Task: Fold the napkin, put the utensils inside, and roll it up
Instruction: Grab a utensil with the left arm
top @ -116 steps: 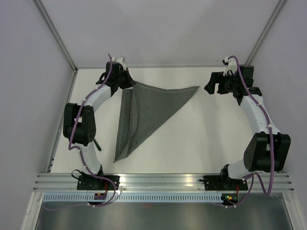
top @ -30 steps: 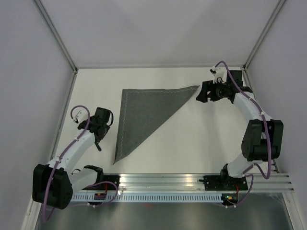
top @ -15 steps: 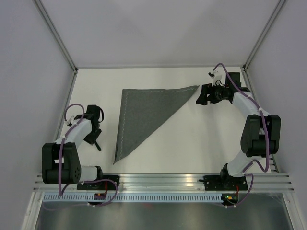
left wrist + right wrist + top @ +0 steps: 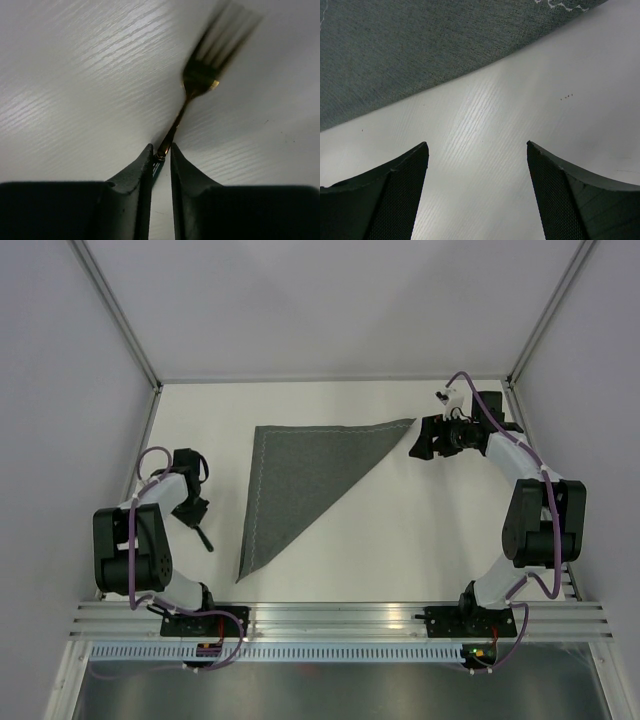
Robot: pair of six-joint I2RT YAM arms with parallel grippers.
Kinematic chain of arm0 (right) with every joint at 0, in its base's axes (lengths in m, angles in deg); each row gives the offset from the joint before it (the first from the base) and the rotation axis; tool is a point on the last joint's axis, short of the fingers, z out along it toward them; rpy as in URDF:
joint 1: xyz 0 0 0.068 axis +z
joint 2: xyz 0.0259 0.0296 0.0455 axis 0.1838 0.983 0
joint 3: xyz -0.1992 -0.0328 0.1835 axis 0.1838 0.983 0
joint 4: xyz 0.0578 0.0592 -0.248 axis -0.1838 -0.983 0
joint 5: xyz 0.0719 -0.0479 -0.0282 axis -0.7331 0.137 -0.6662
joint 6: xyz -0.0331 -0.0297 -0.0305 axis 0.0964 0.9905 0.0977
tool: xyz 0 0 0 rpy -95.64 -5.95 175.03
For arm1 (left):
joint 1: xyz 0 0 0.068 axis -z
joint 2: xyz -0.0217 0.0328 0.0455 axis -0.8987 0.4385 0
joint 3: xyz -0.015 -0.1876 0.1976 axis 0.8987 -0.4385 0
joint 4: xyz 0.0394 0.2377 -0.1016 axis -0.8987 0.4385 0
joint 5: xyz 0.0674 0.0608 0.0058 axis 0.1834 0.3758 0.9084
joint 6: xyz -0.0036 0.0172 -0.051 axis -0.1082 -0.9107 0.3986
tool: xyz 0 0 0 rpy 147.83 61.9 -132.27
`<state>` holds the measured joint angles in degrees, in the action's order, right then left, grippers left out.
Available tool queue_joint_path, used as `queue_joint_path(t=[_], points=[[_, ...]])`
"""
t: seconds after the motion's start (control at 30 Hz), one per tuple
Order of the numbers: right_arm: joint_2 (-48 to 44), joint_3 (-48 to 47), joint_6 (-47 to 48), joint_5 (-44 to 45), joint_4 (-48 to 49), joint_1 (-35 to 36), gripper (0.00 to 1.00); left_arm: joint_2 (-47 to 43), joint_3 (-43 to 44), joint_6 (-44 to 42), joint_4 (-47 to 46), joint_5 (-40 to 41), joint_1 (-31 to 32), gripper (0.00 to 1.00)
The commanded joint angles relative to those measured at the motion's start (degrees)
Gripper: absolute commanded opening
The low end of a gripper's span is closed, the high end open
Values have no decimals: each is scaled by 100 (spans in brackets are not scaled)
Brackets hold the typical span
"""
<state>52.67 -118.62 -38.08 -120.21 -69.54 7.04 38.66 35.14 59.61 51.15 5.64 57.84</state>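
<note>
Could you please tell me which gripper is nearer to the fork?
Left: left gripper has the fork's handle between its fingertips; right gripper is across the table, by the napkin.

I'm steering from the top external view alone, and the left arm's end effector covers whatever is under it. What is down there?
Observer: A slim gold-coloured metal fork lies on the white table, with its tines pointing away from the left end effector.
Operator: Is it gripped?
Observer: Its handle, near the neck, sits between the two fingers, which stand close together. I cannot tell whether they pinch it.
Operator: And the right side?
Observer: The right end effector is wide open over bare table and holds nothing. The dark grey fabric napkin lies just ahead of it, untouched.
</note>
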Motion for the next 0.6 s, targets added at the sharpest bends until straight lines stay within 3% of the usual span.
queue_joint_path(t=[0.0,0.13,0.37,0.57], points=[[-178,48,72,-181,6,-14,85,341,-21,-340,-330,-362,-44,21],[-240,22,90,-155,-47,-14,84,421,-3,-516,-663,-511,-44,2],[-249,-57,81,-155,-135,-14,85,386,383,-1342,-962,-696,-44,2],[-214,-233,11,-129,-214,-14,85,-229,779,-2036,-1209,-1065,-44,2]])
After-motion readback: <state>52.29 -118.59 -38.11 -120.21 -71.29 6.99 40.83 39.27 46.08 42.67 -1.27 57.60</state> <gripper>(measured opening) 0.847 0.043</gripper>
